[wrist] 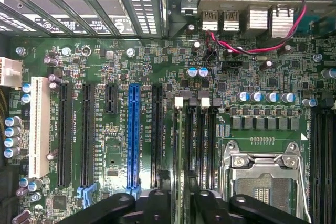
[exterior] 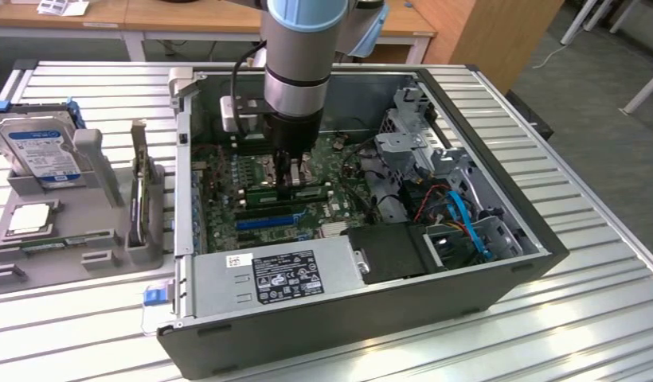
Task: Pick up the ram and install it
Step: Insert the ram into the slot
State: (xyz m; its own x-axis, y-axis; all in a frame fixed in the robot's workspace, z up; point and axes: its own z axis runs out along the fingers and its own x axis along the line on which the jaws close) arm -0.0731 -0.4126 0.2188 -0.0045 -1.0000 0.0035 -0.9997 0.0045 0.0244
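Inside the open computer case [exterior: 486, 263], the gripper [exterior: 295, 177] hangs just above the green motherboard [exterior: 225, 179], over the memory slots [wrist: 202, 140] next to the processor socket [wrist: 261, 174]. In the wrist view the two black fingers [wrist: 123, 208] stand apart, released, with the ram [wrist: 177, 166] seen edge-on between them, standing upright in the slot nearest the blue expansion slot [wrist: 133, 137]. Can't tell if the fingers touch the stick or if it's fully seated. Outside the case, on the exterior view's left, a grey holder [exterior: 66, 231] on the slatted table [exterior: 581, 318] carries a hard drive [exterior: 37, 150] and a small square processor chip [exterior: 29, 219]
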